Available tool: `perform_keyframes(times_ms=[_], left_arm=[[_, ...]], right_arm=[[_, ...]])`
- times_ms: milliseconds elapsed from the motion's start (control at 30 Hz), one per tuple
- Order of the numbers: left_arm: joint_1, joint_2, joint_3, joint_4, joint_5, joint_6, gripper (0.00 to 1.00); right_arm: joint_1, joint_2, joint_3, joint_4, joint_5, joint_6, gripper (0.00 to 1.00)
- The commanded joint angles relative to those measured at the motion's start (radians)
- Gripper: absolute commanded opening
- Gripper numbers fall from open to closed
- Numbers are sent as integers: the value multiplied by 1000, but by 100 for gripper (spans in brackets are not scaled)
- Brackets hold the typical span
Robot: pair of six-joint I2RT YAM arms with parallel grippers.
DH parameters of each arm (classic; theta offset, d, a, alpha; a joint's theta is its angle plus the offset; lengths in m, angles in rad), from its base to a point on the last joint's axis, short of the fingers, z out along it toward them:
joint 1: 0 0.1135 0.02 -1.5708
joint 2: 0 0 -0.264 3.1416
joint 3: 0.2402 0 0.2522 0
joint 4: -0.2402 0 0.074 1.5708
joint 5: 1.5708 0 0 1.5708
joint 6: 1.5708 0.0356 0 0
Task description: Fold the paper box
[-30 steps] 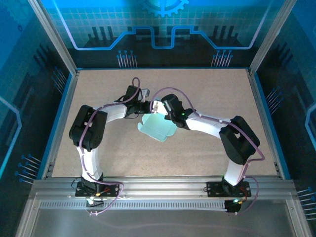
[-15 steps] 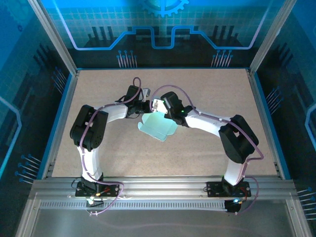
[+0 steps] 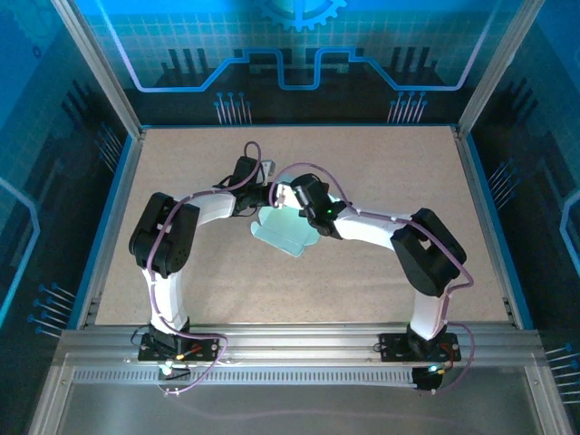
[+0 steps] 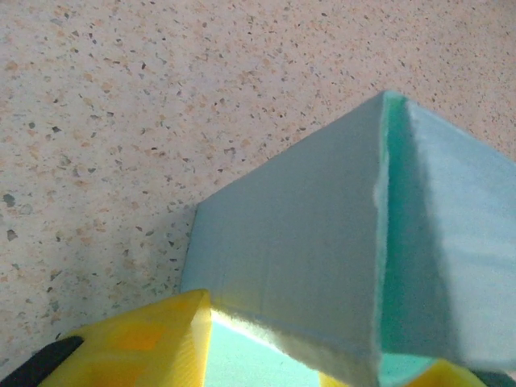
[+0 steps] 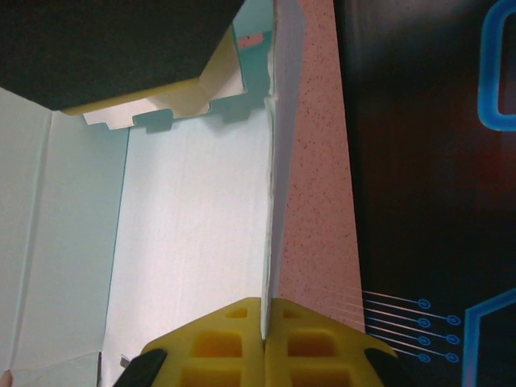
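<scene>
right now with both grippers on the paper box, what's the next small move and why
Probably swing the right gripper slightly inward, tipping the panel it pinches over the base of the paper box. Its fingers are shut on that panel, which stands edge-on beside the flat base. The left gripper is at the adjoining folded corner, seemingly bracing it.

No legible text, label, brand or number is found. A gear emblem [image 3: 304, 11] is printed on the back panel [image 3: 181, 45], upper centre.

The paper box [image 3: 286, 232] lies at the middle of the table [image 3: 381, 172].
</scene>
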Motion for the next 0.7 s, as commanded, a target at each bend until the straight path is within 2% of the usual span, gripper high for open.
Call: perform_keyframes(times_ms=[0,333,433,500,667], left_arm=[[-16,-2,25,67,2,-1,39],[-15,6,27,69,-8,-10,42],[-16,4,26,69,-7,-10,43],[-15,-1,20,69,-7,-7,42],[-13,-15,7,61,-11,5,39]], right_arm=[[35,50,-37,22,-30,-79,0],[60,90,-47,34,-27,-115,0],[58,132,-35,49,16,-121,0],[57,144,-51,108,37,-136,0],[54,121,-49,112,45,-105,0]])
